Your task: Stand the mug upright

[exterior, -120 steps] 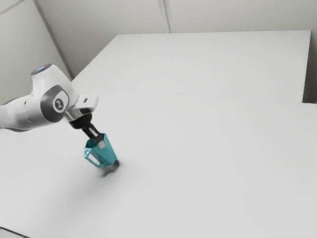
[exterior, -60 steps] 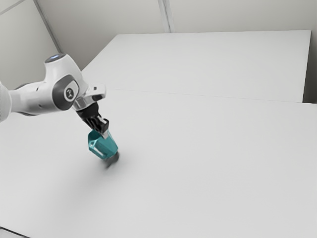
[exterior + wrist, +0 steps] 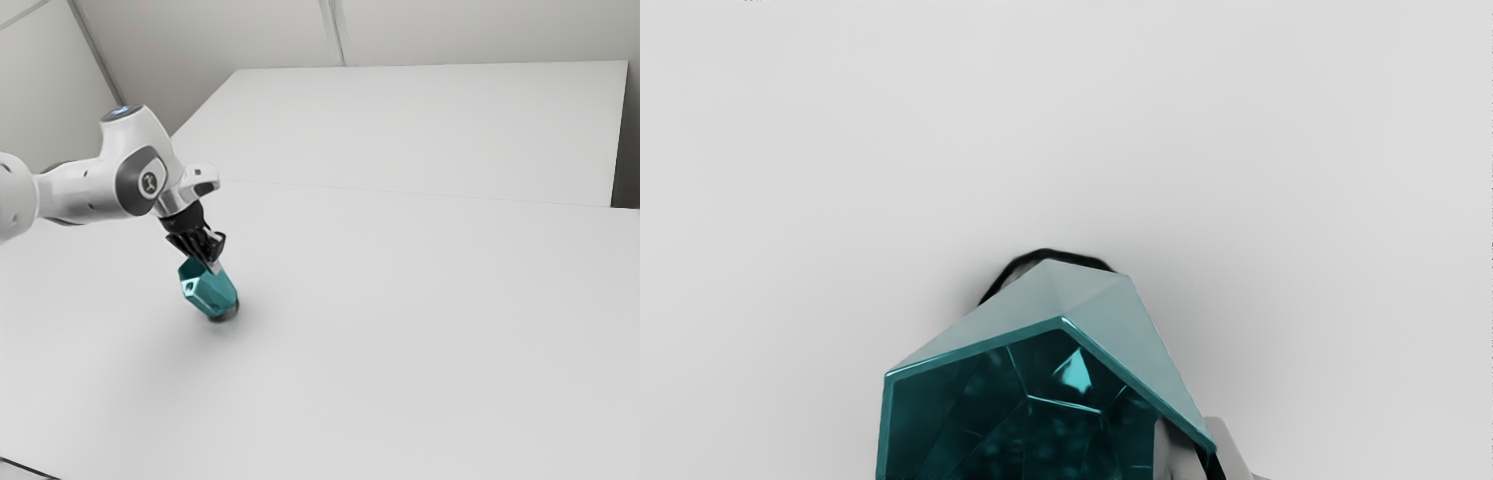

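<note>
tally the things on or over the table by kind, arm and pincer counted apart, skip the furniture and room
mug: 1
pincer: 1
robot arm: 1
total: 3

The mug looks smooth and glossy, perhaps glazed, the table matt.

1. We see a white table under soft, diffuse light.
2. Behind it, we see a flat white panel.
3. Beyond, we see pale grey walls and a narrow upright seam.
4. We find darker grey along the panel's exterior-view right edge.
</note>
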`<state>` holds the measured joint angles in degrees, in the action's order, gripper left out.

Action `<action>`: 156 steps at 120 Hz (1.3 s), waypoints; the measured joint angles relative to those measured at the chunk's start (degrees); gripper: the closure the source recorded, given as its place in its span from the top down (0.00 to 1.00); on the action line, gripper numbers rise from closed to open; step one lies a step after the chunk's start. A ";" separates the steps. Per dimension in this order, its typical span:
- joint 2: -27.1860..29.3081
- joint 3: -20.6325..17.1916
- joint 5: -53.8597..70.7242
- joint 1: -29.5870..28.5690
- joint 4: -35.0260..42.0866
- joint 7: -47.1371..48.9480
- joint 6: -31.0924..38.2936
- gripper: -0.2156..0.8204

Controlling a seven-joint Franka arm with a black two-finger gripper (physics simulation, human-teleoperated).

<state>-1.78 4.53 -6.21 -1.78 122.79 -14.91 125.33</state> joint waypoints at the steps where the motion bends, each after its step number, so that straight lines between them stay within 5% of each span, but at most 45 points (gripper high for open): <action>1: -0.04 0.00 0.00 0.04 -0.05 0.10 0.03 0.03; 113: -0.72 -0.37 -0.87 3.72 0.35 7.12 1.46 0.03; 156: -0.35 -0.43 -2.03 3.52 0.26 8.90 1.65 0.56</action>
<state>-2.13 4.10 -8.24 1.74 123.05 -6.01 126.99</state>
